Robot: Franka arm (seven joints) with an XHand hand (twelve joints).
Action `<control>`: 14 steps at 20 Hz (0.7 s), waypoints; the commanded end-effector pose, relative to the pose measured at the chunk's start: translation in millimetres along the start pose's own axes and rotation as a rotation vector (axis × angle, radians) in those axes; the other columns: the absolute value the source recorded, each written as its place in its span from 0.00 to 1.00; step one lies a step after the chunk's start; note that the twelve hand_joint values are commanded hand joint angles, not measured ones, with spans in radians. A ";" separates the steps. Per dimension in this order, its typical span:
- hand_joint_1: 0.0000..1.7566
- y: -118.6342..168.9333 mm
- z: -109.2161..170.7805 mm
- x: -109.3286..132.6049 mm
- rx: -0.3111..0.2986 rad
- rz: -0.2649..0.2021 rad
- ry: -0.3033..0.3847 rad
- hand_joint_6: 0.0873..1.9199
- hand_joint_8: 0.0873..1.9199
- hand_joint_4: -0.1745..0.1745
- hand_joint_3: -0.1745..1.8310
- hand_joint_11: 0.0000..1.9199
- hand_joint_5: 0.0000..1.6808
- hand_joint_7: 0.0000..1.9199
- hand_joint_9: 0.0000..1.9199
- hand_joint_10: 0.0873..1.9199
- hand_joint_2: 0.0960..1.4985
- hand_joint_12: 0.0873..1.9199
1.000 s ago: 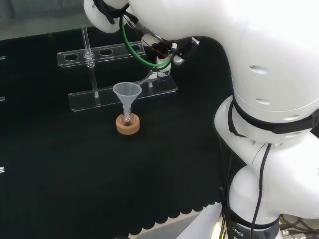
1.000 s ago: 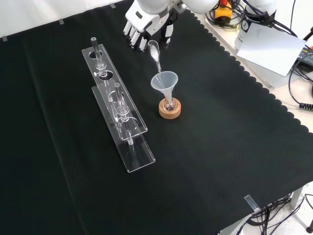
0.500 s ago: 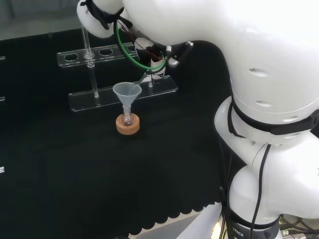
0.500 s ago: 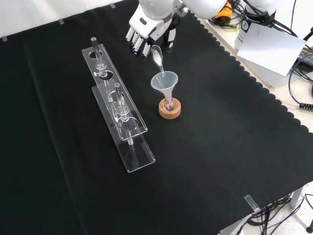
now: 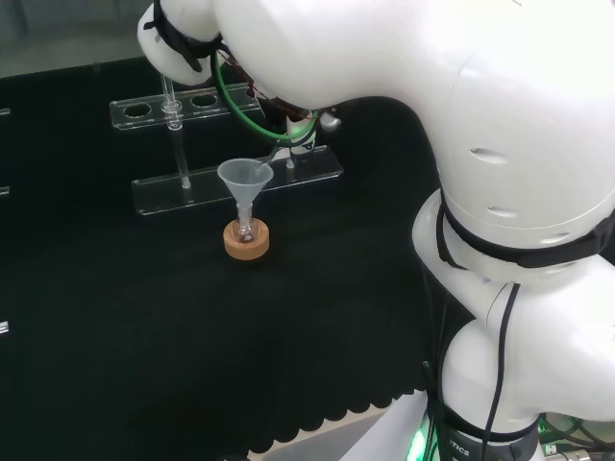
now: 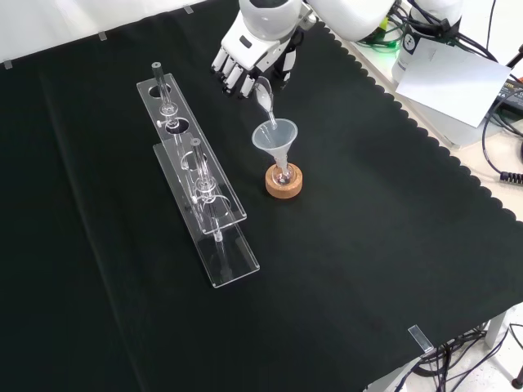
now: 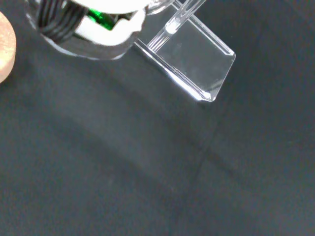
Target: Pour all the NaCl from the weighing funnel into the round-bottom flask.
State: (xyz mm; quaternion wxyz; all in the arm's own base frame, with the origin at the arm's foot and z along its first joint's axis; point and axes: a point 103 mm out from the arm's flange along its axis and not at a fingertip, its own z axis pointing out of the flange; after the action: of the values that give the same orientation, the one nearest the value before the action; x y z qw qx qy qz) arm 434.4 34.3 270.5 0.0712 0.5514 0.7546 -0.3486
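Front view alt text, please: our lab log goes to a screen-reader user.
The hand tilts a small clear weighing funnel over a larger clear funnel, which sits in a small flask on a cork ring. To their left, a clear rack stands on the black cloth.

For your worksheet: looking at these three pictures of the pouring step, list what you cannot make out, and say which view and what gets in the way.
- Hand: in the head view the arm's white links cover it.
- Salt in the weighing funnel: too small to tell how much is left in the front view.
- Flask: its contents are too small to judge; the clear funnel sits on top of it.
- Cork ring: cut off by the wrist view's edge.
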 end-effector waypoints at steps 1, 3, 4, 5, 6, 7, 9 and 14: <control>0.64 -1.1 -2.8 0.9 0.008 0.006 -0.033 0.35 0.26 1.00 0.41 0.39 0.74 0.38 0.50 0.15 0.41 0.56; 0.64 -1.4 -4.2 0.9 0.009 0.008 -0.040 0.35 0.26 1.00 0.41 0.39 0.74 0.38 0.50 0.15 0.41 0.56; 0.64 -1.6 -5.2 1.1 0.010 0.009 -0.050 0.35 0.26 1.00 0.41 0.39 0.74 0.38 0.50 0.15 0.41 0.56; 0.64 -1.8 -6.4 1.3 0.010 0.009 -0.057 0.35 0.26 1.00 0.41 0.39 0.74 0.38 0.50 0.15 0.41 0.56; 0.64 -2.1 -7.7 1.5 0.011 0.010 -0.066 0.35 0.26 1.00 0.41 0.39 0.74 0.38 0.50 0.15 0.41 0.56; 0.64 -2.3 -9.2 1.5 0.010 0.011 -0.071 0.35 0.26 1.00 0.41 0.39 0.74 0.38 0.50 0.15 0.41 0.56; 0.64 -2.9 -12.6 1.8 0.011 0.013 -0.084 0.35 0.26 1.00 0.41 0.39 0.74 0.38 0.50 0.15 0.41 0.56; 0.64 -4.1 -19.6 2.6 0.016 0.019 -0.121 0.35 0.26 1.00 0.41 0.39 0.74 0.38 0.50 0.15 0.41 0.56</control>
State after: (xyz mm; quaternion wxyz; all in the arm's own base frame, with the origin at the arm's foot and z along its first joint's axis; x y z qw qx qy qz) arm 435.0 43.8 281.7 0.1057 0.5407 0.7438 -0.3784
